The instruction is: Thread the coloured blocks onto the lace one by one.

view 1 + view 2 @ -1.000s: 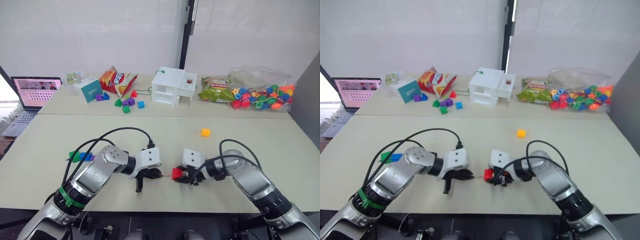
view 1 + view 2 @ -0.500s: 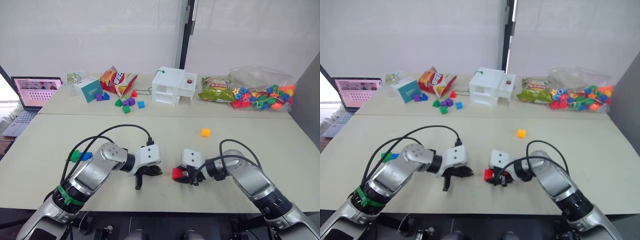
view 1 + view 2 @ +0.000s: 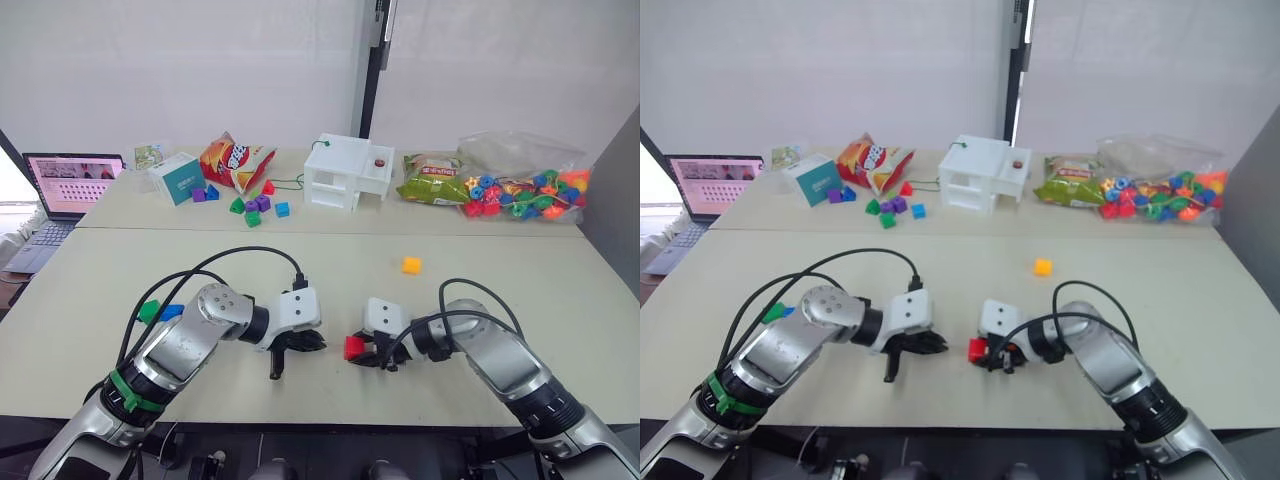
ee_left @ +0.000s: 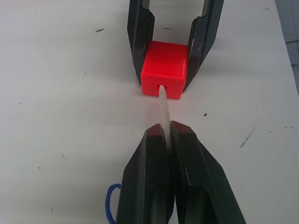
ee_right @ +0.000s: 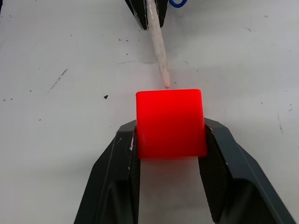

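My right gripper (image 5: 170, 132) is shut on a red block (image 5: 170, 123), holding it down on the near table (image 3: 300, 270) by two opposite sides. My left gripper (image 4: 167, 129) is shut on the lace's stiff pale tip (image 4: 163, 105), which points at the hole in the red block (image 4: 164, 70) with its end at the hole's mouth. A loop of the dark-blue lace (image 4: 111, 210) trails behind the left fingers. The two grippers face each other a few centimetres apart in the eye views. A yellow block (image 3: 411, 265) lies farther back to the right. A green block (image 3: 149, 311) and a blue block (image 3: 172, 311) lie by my left forearm.
A back table holds a laptop (image 3: 66, 185), a teal box (image 3: 176, 178), a snack bag (image 3: 234, 160), small coloured pieces (image 3: 255, 207), a white box (image 3: 347, 172), a green packet (image 3: 432, 185) and a clear bag of beads (image 3: 522, 190). Black cables arch over both wrists.
My left forearm has swung a little, covering more of the blue block. Its gripper stays by the red block. The right arm has not moved.
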Controlling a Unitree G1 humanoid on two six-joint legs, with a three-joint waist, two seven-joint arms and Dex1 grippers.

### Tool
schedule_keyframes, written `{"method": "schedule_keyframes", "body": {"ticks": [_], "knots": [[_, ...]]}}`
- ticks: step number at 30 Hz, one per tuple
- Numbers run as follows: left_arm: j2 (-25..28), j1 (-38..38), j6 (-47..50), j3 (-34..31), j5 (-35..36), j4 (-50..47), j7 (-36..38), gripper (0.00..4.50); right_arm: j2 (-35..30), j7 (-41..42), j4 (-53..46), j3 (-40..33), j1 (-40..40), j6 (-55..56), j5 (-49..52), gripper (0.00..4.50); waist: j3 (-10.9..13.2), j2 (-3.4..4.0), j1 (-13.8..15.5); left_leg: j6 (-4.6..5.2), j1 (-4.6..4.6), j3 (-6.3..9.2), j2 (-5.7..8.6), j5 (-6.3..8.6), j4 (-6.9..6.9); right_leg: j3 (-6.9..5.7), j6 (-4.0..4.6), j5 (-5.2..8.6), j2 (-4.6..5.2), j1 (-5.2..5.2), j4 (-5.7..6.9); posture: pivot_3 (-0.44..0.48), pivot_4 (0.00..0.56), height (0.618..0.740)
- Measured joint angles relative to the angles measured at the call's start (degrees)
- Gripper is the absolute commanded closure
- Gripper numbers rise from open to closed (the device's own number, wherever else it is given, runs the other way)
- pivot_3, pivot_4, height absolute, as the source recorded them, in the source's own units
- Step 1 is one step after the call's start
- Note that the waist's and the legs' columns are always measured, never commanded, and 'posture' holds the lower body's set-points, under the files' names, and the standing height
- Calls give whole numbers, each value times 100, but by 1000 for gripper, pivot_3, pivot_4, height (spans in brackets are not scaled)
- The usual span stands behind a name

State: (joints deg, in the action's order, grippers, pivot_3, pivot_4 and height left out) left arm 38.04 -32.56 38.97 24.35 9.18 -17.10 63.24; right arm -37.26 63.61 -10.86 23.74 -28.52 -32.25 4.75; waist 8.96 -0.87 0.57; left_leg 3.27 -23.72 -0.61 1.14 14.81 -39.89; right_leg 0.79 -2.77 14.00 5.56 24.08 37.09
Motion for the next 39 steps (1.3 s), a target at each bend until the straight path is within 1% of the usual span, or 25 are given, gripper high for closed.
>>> {"method": "schedule_keyframes", "body": {"ticks": [8, 16, 25, 35, 39], "knots": [[-97, 0, 17, 112, -52, 65, -66, 4500, -37, -6, -80, -4, 23, -56, 1, 3322, 0, 0, 16, 0, 0, 0, 1, 0, 0, -1, 0, 0, 1, -1, 0, 0, 150, 740], [-508, -172, 17, 275, -150, 413, -131, 4500, -96, 7, -114, -31, 51, -117, 8, 3322, 0, 0, 29, 0, 0, 0, 3, 0, -2, -2, 0, 0, 3, -4, -1, 0, 150, 740], [-849, -210, 17, 257, -218, 671, -142, 4500, -159, 14, -107, -83, 51, -175, 4, 3322, 0, 0, 77, 1, 0, 2, 6, 0, -10, -4, -3, -2, 7, -11, -1, 0, 150, 740], [-811, -203, -5, 195, -233, 674, -42, 4500, -64, -7, -106, -109, 71, -212, 5, 3322, 0, 0, 34, 1, 0, 4, 4, 0, -9, -2, -3, -2, 2, -7, 0, 0, 150, 740], [-761, -131, -173, 171, -248, 674, -34, 4500, 41, -55, -105, -181, 179, -198, 0, 3322, -1, 0, 4, 1, 4, 4, 1, 0, -5, 0, -3, -1, 0, -7, 0, 0, 150, 740]]}}
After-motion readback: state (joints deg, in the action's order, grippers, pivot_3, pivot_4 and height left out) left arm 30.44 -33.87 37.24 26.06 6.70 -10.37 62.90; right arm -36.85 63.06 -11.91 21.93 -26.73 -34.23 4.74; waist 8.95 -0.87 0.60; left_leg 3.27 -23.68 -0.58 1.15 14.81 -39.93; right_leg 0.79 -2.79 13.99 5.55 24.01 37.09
